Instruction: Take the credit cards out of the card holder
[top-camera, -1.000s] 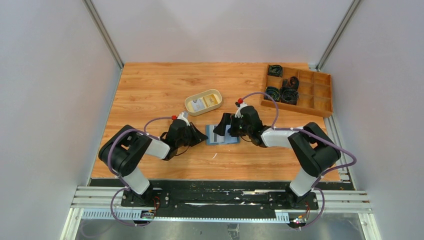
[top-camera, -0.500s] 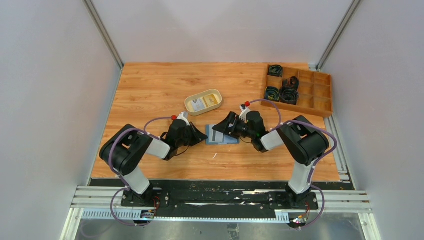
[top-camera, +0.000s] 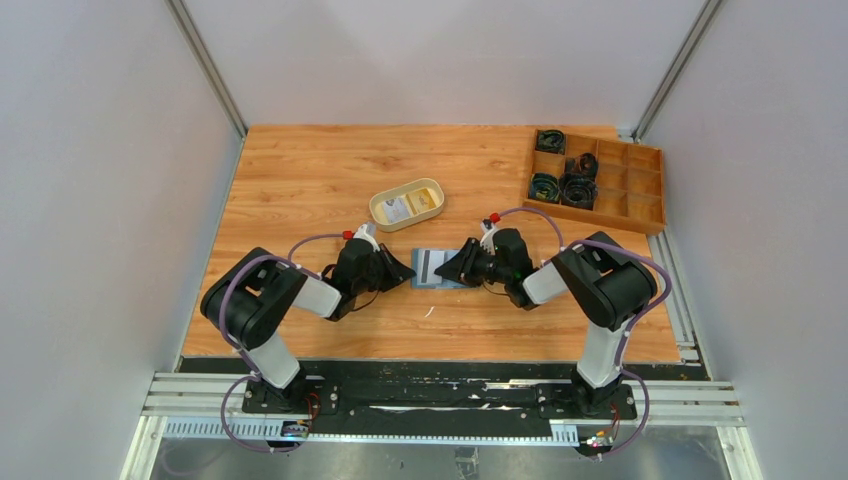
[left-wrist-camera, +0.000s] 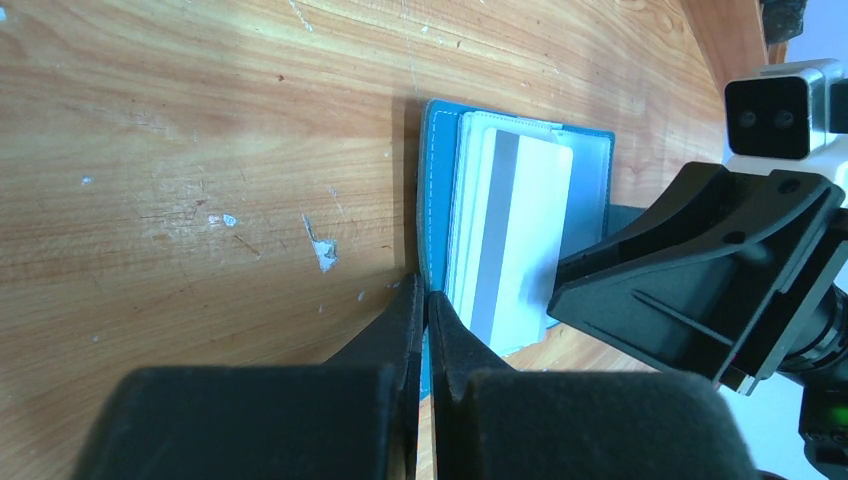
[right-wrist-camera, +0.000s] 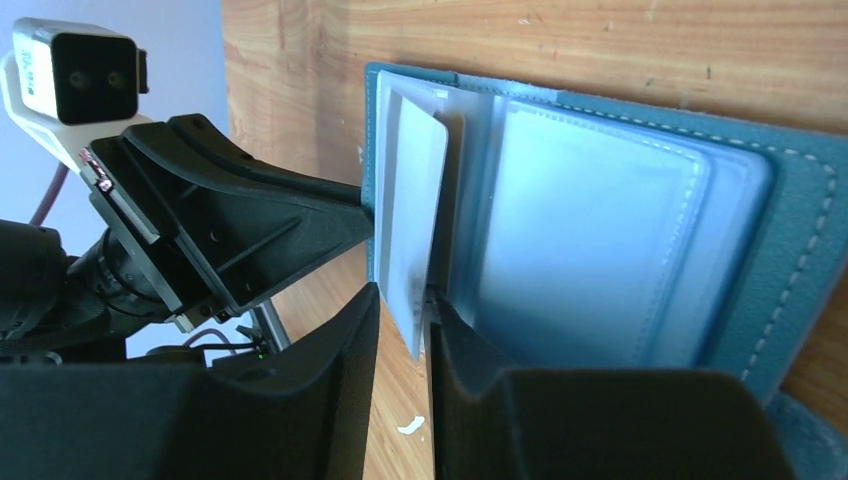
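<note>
1. Left fingers (left-wrist-camera: 425, 292) are pressed shut, tips against the left edge of the holder (right-wrist-camera: 800, 250). If they slip, the holder could drag across the table (right-wrist-camera: 600, 40) with the pull.
2. Right fingers (right-wrist-camera: 402, 300) are closing on a white card (right-wrist-camera: 410, 200), around only its lower corner. It may twist free, bend, or snag in its pocket.
3. The holder lies open and flat mid-table between the arms. It is blue with pale clear pockets, and the card is tilted up off the left-hand pockets.
4. Beyond it, the tray (top-camera: 374, 212) holds two cards (top-camera: 400, 208).

card holder (right-wrist-camera: 800, 230): teal | card (left-wrist-camera: 520, 240): white, grey stripe | tray (top-camera: 375, 208): cream
</note>
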